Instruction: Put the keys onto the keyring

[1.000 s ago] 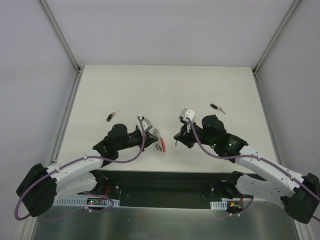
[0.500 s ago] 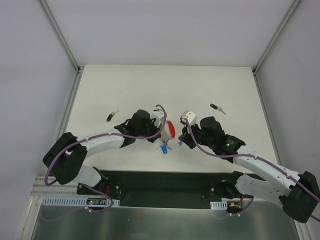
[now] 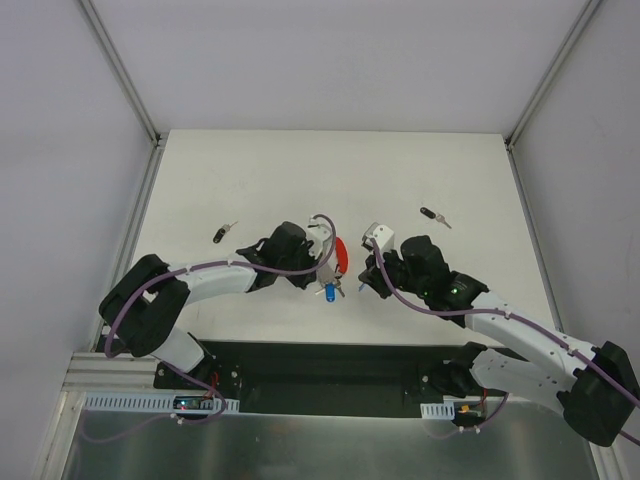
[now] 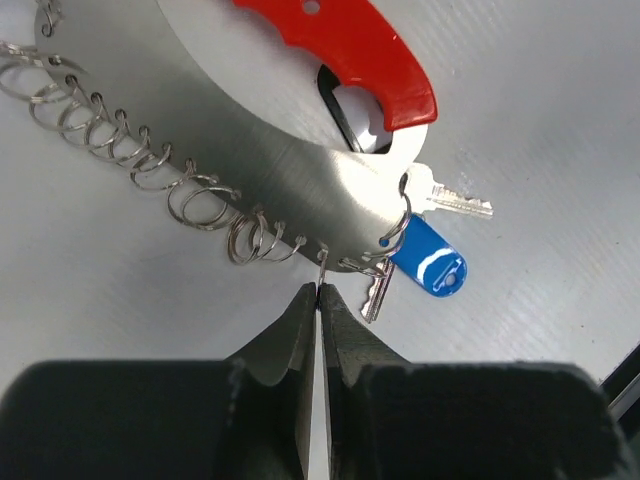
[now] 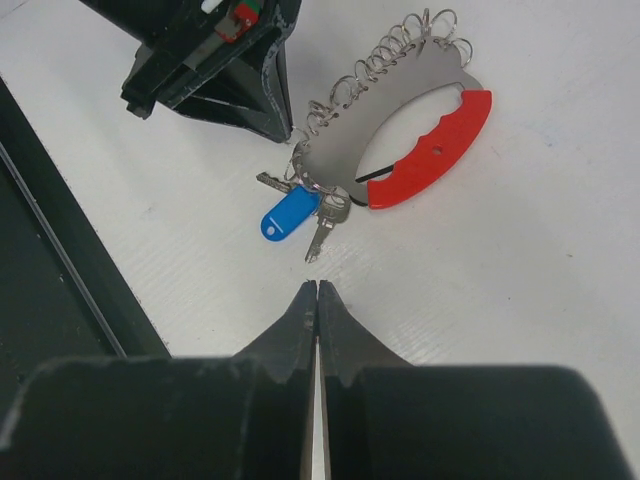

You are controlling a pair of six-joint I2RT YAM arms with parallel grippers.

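Mid-table: my L gripper [image 4: 318, 288] is clamped shut on a small ring at the edge of the keyring [image 4: 290, 170]. Best to hold it level, no twist, so R can work. Top view: keyring's long axis runs approx 12–6, blue-headed key [image 4: 428, 262] hung at the 6 end, head toward 6. My R gripper [image 5: 315, 292], at 3 o'clock, is shut & empty; black key [image 3: 432, 214] waits at 1.
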